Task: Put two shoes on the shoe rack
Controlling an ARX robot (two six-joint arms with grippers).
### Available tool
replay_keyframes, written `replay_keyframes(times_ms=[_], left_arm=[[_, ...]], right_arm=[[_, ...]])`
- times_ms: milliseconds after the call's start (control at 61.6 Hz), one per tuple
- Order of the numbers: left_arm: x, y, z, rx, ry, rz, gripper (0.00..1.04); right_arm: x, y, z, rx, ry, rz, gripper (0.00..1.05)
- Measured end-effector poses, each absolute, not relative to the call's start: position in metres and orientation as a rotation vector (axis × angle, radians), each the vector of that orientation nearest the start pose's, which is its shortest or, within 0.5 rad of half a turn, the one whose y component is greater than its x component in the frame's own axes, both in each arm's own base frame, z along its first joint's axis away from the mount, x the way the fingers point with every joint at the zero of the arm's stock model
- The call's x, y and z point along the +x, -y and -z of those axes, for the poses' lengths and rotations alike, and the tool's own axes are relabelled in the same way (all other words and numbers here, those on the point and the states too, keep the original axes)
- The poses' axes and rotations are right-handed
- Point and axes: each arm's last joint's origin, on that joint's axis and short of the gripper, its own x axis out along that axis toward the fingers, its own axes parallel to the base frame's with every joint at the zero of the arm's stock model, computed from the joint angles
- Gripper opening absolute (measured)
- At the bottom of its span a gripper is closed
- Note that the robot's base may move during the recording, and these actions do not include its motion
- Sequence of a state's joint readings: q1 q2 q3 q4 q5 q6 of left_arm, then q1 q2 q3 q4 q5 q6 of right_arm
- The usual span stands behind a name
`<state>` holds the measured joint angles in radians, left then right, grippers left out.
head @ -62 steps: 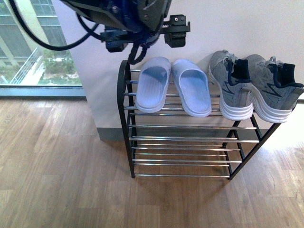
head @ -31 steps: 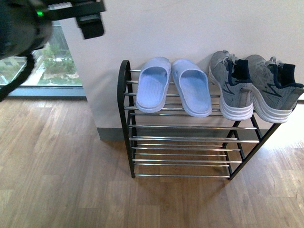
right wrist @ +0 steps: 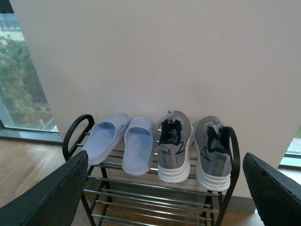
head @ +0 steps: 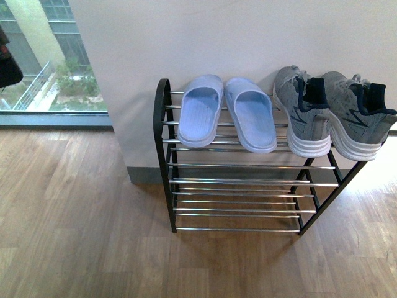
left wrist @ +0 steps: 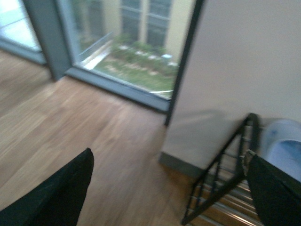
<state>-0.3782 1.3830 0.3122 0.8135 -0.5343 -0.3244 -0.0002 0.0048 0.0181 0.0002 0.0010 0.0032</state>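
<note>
Front view: shoe rack (head: 167, 162) top tier holds two shoes (head: 332, 115) beside blue slippers (head: 226, 112); both pincers gape wide, empty.

My view takes in the shoe rack (head: 167, 155): matt black metal tube framing glossy, smooth silver bars. On it the two shoes (head: 332, 115) are grey knit cloth with smooth white rubbery soles, and at their nine o'clock the pale blue slippers (head: 226, 112) look like matt, ribbed plastic foam. The floor (head: 74, 217) is satin-finished wood, the wall (head: 248, 37) matt painted.
</note>
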Motion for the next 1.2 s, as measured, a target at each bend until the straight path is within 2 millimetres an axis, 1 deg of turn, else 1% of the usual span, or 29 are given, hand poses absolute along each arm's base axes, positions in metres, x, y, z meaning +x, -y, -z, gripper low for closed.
replay_keyframes(times_ms=[16,65,81,114,178,276,422,487,779,827,909,1201], left_arm=[[0.219,0.07,-0.153,-0.197,-0.189,-0.161,0.85],[0.21,0.063,-0.156,-0.148,-0.093,-0.039,0.74],[0.206,0.059,-0.158,-0.122,-0.052,-0.007,0.69],[0.202,0.055,-0.161,-0.104,-0.028,0.007,0.64],[0.195,0.048,-0.164,-0.064,-0.006,0.01,0.53],[0.185,0.038,-0.162,-0.033,-0.014,0.006,0.37],[0.172,0.028,-0.162,-0.015,-0.017,0.008,0.14],[0.167,0.024,-0.163,-0.014,-0.012,0.006,0.01],[0.147,0.012,-0.164,-0.01,-0.011,0.004,0.01],[0.144,0.008,-0.164,-0.01,-0.011,0.029,0.01],[0.14,0.002,-0.165,-0.01,-0.009,0.003,0.01],[0.128,0.001,-0.17,-0.01,0.009,0.004,0.01]], right_arm=[[0.097,0.0,-0.169,0.003,0.014,0.001,0.95],[0.097,0.0,-0.169,0.003,0.014,0.001,0.95],[0.097,0.0,-0.169,0.003,0.014,0.001,0.95],[0.097,0.0,-0.169,0.003,0.014,0.001,0.95],[0.097,0.0,-0.169,0.003,0.014,0.001,0.95],[0.097,0.0,-0.169,0.003,0.014,0.001,0.95],[0.097,0.0,-0.169,0.003,0.014,0.001,0.95],[0.097,0.0,-0.169,0.003,0.014,0.001,0.95],[0.097,0.0,-0.169,0.003,0.014,0.001,0.95],[0.097,0.0,-0.169,0.003,0.014,0.001,0.95],[0.097,0.0,-0.169,0.003,0.014,0.001,0.95],[0.097,0.0,-0.169,0.003,0.014,0.001,0.95]])
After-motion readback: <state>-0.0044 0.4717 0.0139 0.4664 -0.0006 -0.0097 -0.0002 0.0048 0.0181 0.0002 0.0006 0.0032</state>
